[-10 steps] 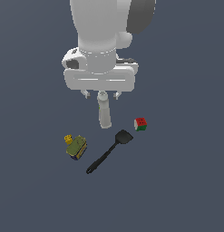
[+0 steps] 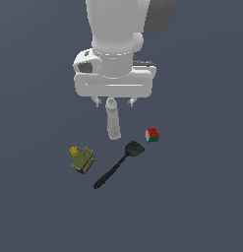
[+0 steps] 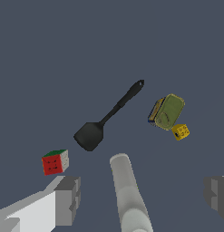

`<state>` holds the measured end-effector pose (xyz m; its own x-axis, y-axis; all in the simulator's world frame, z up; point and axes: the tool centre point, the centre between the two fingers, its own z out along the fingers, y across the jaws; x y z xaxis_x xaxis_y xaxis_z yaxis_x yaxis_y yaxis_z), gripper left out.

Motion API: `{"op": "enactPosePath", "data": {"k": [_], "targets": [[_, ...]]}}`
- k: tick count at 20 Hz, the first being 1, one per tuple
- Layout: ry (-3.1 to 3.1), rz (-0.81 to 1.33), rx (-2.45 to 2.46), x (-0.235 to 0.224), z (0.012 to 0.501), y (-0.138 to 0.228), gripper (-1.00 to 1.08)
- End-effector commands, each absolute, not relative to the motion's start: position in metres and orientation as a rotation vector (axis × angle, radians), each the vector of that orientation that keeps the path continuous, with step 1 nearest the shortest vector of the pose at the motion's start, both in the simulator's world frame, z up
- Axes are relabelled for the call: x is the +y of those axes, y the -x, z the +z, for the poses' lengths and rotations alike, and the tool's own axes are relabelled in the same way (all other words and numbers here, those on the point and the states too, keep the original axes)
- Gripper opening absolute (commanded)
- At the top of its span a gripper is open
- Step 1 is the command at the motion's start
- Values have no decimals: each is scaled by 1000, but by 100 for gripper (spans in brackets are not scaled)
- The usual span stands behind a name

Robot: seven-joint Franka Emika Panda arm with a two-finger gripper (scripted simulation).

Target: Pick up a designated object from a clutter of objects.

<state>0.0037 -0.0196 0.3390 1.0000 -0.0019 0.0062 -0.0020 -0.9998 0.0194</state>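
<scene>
The yellow brick is the smallest item here, a little block of bright yellow with round studs showing as dark dots on its faces. It lies on the dark grey worktop, touching one end of the olive-green tin. The tin is flat with rounded corners, and a yellow and blue band shows along its side; any writing on that label is too small to read.

The tool hangs above the clutter with its fingers spread wide and nothing between them. The whitish-grey bottle lies just below the tool, between its two fingers in the wrist view. The brick sits well off to the exterior view's left of the tool and nearer the camera, beyond the bottle's end.

The black spatula lies at a slant between tin and cube, its blade pointing toward the tool. The red-green-white cube rests near the blade, on the exterior view's right of the bottle.
</scene>
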Motion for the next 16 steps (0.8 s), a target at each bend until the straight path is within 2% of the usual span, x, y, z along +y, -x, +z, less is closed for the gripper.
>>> {"op": "enactPosePath", "data": {"k": [1, 9, 16], "targets": [[-3116, 14, 19, -15, 342, -4, 100], [-3116, 13, 35, -21, 335, -7, 100], [-3113, 8, 106, -45, 308, -16, 100]]}}
